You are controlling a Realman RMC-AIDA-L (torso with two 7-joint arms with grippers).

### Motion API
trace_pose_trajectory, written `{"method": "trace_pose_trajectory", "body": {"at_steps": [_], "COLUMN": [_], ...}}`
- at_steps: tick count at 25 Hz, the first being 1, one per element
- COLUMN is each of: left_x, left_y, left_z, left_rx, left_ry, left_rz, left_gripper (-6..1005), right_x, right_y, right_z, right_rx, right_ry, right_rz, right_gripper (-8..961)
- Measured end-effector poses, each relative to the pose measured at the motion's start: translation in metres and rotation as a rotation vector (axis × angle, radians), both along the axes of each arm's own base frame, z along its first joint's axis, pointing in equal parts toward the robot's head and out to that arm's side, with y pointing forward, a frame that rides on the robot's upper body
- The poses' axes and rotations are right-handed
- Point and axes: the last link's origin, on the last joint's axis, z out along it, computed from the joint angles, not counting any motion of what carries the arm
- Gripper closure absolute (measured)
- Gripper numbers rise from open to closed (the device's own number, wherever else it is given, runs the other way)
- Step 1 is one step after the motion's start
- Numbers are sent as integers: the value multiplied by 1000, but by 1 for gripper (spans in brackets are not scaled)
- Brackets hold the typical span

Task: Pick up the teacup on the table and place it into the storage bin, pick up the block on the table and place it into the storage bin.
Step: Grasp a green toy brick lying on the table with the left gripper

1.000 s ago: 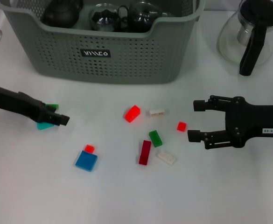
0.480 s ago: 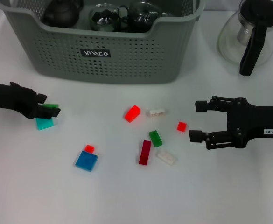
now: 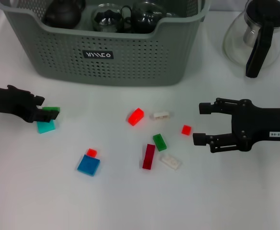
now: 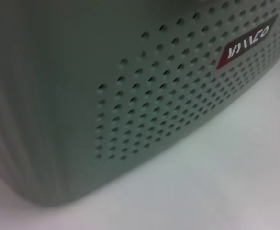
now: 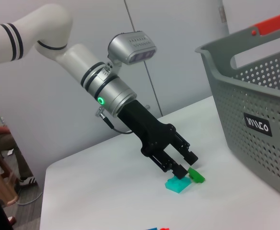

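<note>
Storage bin point(image 3: 130, 57) w/ black label point(image 3: 97, 54), white lettering, on white bench point(image 3: 44, 201). Left gripper point(image 3: 51, 114) fingers just above green block point(image 3: 52, 109); right gripper point(image 3: 201, 123) fingers wide.

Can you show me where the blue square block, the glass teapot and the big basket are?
blue square block point(image 3: 88, 165), head view, top face.
glass teapot point(image 3: 260, 45), head view, black handle.
storage bin point(image 3: 130, 62), head view, perforated front wall.

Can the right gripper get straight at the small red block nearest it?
Probably yes. The right gripper is open, its fingers facing the small red block just ahead, with bare table between and nothing in the way.
</note>
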Motion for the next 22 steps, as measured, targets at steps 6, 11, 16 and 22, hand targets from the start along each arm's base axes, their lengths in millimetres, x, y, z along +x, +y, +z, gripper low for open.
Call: {"method": "trace_pose_trajectory", "body": {"at_steps": [6,11,16,22], "left_x": [1,7,12,12], "left_y": [0,-4,-9,-7], "left_z": [-8,-14,-15,-11], "left_rx": [-29,-78,-118,-90], "left_ry": [1,-6,-24,-12], "left_rz": [-1,-10,-11,-12], "left_gripper": [386,386,385,386], "right_x": [1,1,0,-1], "right_y": [-1,-1,-1,0], "right_z": [0,0,0,-1], "right_rx": [1,-2,-4,-4], "right_ry": [0,-1,-1,1], "right_rz": [-4,-1,1,3], "right_gripper": [-3,-3,-2,-2]}}
